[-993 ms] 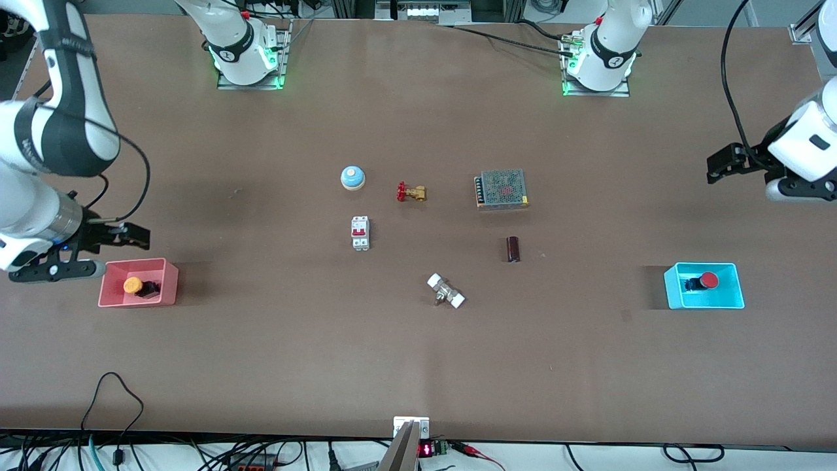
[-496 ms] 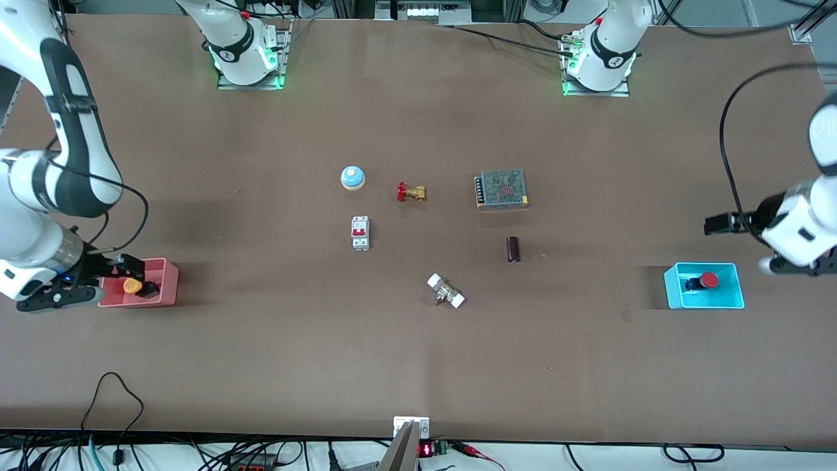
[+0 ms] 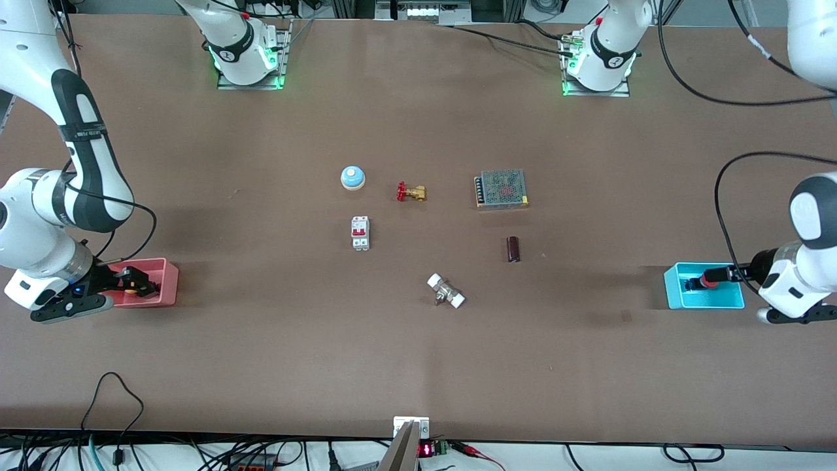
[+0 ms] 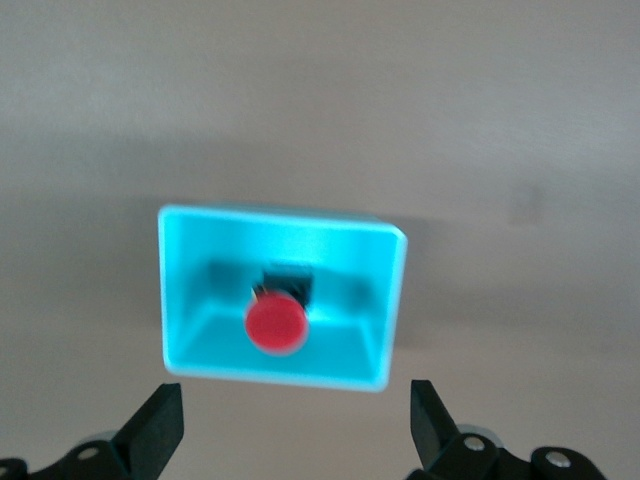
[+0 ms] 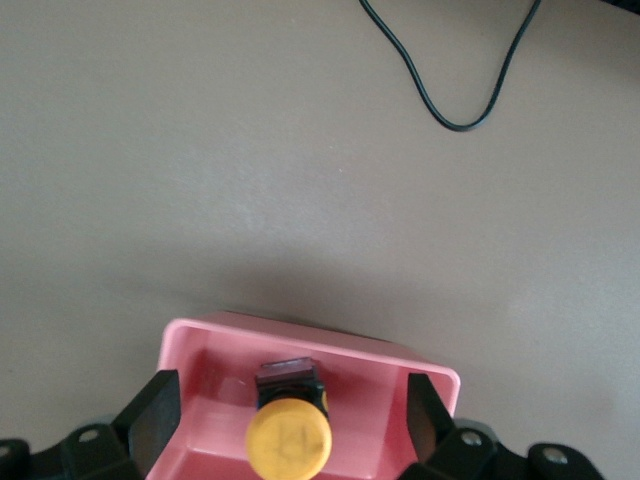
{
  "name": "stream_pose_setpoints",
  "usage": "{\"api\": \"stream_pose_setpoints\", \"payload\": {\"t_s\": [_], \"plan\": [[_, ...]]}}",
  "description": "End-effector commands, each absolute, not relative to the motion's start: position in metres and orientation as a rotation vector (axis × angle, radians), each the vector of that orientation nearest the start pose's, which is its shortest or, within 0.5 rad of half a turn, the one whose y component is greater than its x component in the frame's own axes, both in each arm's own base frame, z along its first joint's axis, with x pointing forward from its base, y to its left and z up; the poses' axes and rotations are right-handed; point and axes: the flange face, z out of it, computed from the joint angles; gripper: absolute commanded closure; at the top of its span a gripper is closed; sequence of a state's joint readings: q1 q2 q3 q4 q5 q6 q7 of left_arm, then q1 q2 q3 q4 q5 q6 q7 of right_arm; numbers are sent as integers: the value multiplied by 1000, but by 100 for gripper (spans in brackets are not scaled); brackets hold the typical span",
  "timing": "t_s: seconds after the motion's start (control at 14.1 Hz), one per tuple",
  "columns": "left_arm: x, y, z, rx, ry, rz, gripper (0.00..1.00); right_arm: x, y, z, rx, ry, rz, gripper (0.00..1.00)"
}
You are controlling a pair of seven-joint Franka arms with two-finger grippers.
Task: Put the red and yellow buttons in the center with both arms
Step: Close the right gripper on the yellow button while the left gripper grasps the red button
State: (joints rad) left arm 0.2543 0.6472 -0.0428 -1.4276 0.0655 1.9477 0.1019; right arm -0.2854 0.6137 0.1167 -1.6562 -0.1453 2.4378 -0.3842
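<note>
Reaching stage only, nothing moved yet. Yellow button (image 5: 288, 438) sits in pink tray (image 3: 167, 288), right claw (image 5: 285, 425) wide above it. Red button (image 4: 275, 324) in cyan tray (image 3: 673, 291), left claw (image 4: 297, 425) wide, just short. Count: 2 buttons, 2 trays, both far from surface (image 3: 418, 366) ctr. Grasp, carry, drop all pending.

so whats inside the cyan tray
The cyan tray holds one red button, cap on a black body. The open left gripper hovers over it. The button's underside and the floor beneath it are hidden.

Red button (image 4: 276, 325) in cyan tray (image 4: 385, 300); yellow button (image 5: 288, 438) in pink tray (image 5: 190, 355); brown tabletop (image 3: 418, 353).
</note>
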Motion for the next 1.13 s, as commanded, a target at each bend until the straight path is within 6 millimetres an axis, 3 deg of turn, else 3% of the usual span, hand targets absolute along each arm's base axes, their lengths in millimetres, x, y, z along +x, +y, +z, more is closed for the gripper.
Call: {"api": "stream_pose_setpoints", "payload": {"t_s": [0.0,0.21,0.57,0.78,0.92,1.06], "plan": [[693,179,273,-3117,-57,130,0,684,-133,265,-3178,-495,-252,0],[678,169,228,-3117,-42,62,0,679,-131,252,-3167,-489,-214,0],[666,170,209,-3123,-36,92,2,675,-131,242,-3161,-487,-189,0],[664,170,211,-3125,-24,111,20,675,-131,238,-3159,-489,-180,0],[660,170,207,-3130,21,149,46,675,-131,237,-3155,-521,-179,2],[659,170,207,-3131,31,163,62,675,-131,235,-3154,-526,-187,4]]}}
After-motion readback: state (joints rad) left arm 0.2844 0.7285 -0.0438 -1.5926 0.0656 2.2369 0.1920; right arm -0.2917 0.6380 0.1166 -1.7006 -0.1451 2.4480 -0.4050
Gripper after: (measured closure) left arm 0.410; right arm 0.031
